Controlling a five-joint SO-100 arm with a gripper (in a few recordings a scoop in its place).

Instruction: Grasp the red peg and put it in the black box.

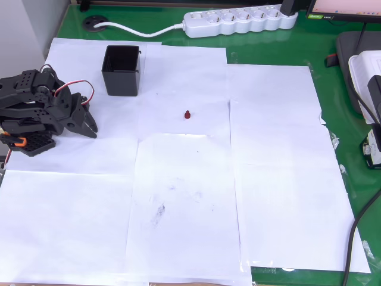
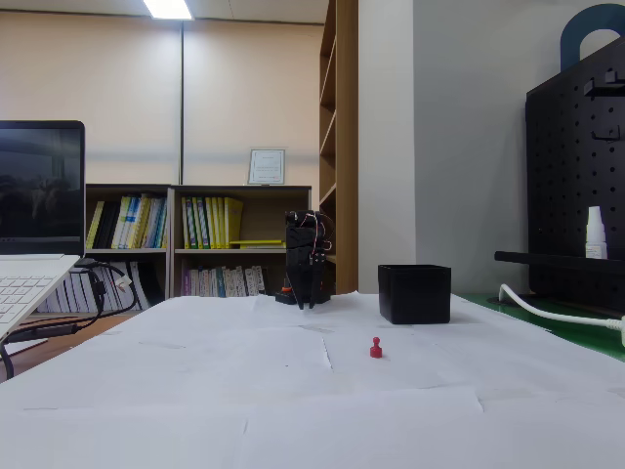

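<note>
So this looks like the very start of the job: nothing is grabbed yet and the reach for the peg hasn't begun, as far as I can judge. The arm sits folded up at the left edge of the overhead view, and the tool (image 1: 89, 124) hangs low over the white paper with nothing in it. Its two dark fingers look close together, maybe a small gap between the tips, but honestly I can't tell for sure if it's open or closed from either view. The red peg (image 1: 187, 114) stands on the paper-covered desk (image 1: 280, 179), out in the open to the right of the tool in the overhead view and well apart from it, with bare paper in between. In the fixed view the peg (image 2: 376, 348) sits upright on its base, nearer the camera than the tool (image 2: 307, 293). The black box (image 1: 122, 70) is just beyond the tool in the overhead view, up and slightly right of it, open top, looks empty, and it's closer to the tool than the peg is. Next move, I'd guess: swing out over the peg, spread the fingers, and come down pretty precisely, because that peg is tiny next to the tool and would be easy to knock over or flick away.
</note>
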